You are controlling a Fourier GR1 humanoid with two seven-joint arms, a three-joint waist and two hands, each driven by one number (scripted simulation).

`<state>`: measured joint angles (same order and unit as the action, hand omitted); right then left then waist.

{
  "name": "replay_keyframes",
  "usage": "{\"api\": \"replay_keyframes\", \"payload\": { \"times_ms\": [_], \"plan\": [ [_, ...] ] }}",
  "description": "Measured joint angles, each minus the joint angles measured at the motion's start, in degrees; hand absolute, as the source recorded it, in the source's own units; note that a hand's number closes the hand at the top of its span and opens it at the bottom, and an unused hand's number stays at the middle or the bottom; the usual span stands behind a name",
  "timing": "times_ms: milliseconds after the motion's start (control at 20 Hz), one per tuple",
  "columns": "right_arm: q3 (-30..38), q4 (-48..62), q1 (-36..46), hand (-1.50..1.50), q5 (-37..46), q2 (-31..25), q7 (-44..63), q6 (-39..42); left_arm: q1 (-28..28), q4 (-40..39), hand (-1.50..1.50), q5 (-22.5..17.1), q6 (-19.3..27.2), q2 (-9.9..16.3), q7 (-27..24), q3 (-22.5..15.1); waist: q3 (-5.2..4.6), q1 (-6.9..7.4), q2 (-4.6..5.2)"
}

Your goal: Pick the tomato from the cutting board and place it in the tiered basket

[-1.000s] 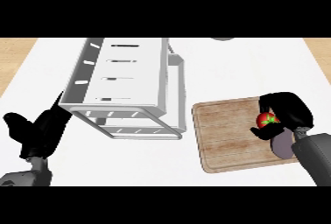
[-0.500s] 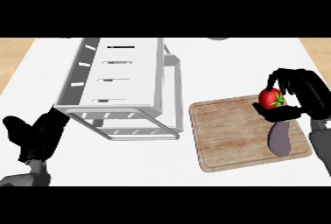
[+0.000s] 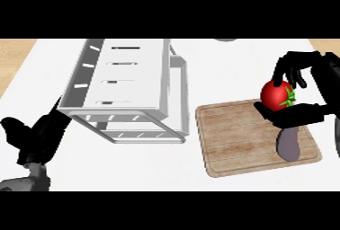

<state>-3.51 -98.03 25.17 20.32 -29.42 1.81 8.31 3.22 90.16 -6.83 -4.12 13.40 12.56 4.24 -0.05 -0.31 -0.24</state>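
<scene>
A red tomato (image 3: 275, 95) with a green stem is held above the far right part of the wooden cutting board (image 3: 235, 139). My right hand (image 3: 304, 114) is curled round it, thumb below and fingers over the top. The white tiered basket (image 3: 126, 90) stands left of the board, seen from above, its wire lower tier toward me. My left hand (image 3: 38, 137) rests open at the lower left, fingers up, apart from the basket.
A grey elongated object (image 3: 289, 143) lies on the board's right side, under my right hand. A dark round thing (image 3: 225, 40) shows at the counter's far edge. Wooden strips border the white counter at far left and far right.
My right hand has risen off the board with the tomato in it. The view has hardly shifted, so basket and board sit as before in the picture. The left hand has stayed in place.
</scene>
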Motion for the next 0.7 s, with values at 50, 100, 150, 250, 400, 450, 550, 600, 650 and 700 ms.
{"api": "replay_keyframes", "payload": {
  "times_ms": [50,100,150,250,400,450,550,600,650,700],
  "plan": [
    [-0.7,-2.0,1.0,1.5,-0.3,0.5,2.6,1.1,-0.5,0.4,0.0,-0.2,-0.2,-0.1,0.1,0.0,0.0,0.1,0.0],
    [-1.6,-2.6,2.4,1.5,0.0,1.6,4.5,1.6,-0.4,0.1,0.0,0.1,-0.1,-0.6,-0.3,-0.3,0.0,0.22,0.02],
    [-2.8,-3.9,2.8,1.5,0.7,2.8,6.4,1.6,-0.5,0.7,0.0,-0.2,-0.3,-0.6,0.2,-0.2,-0.01,0.3,0.04],
    [-5.3,-5.2,5.7,1.5,2.0,5.5,10.8,2.1,0.4,0.2,0.0,0.4,-0.1,-0.6,0.4,-0.2,0.0,0.44,0.1],
    [-8.8,-5.3,10.8,1.5,4.3,10.1,17.3,2.3,0.2,0.1,0.0,0.8,0.0,-1.1,0.0,-0.5,-0.01,0.7,0.14],
    [-9.4,-4.7,12.3,1.5,5.0,11.5,18.8,2.4,0.7,-1.1,0.0,1.0,-0.2,-1.1,-0.7,-0.2,-0.02,0.69,0.16],
    [-11.2,-3.1,15.8,1.5,6.8,14.8,22.4,2.3,0.8,-0.4,0.0,0.6,-0.5,-0.8,0.1,0.2,-0.02,0.83,0.17],
    [-11.9,-2.7,16.8,1.5,7.8,16.3,23.7,2.0,0.4,0.2,0.0,0.4,-0.7,-0.8,0.2,0.4,-0.01,0.85,0.17],
    [-12.3,-1.3,18.0,1.5,8.6,17.7,24.2,1.8,0.7,0.5,0.0,0.5,-0.6,-0.9,0.6,0.4,-0.01,0.85,0.17],
    [-13.0,-0.3,18.8,1.5,9.5,19.2,25.1,1.5,1.4,-0.4,0.0,0.8,-0.5,-1.0,0.3,0.4,0.0,0.79,0.19]
  ]
}}
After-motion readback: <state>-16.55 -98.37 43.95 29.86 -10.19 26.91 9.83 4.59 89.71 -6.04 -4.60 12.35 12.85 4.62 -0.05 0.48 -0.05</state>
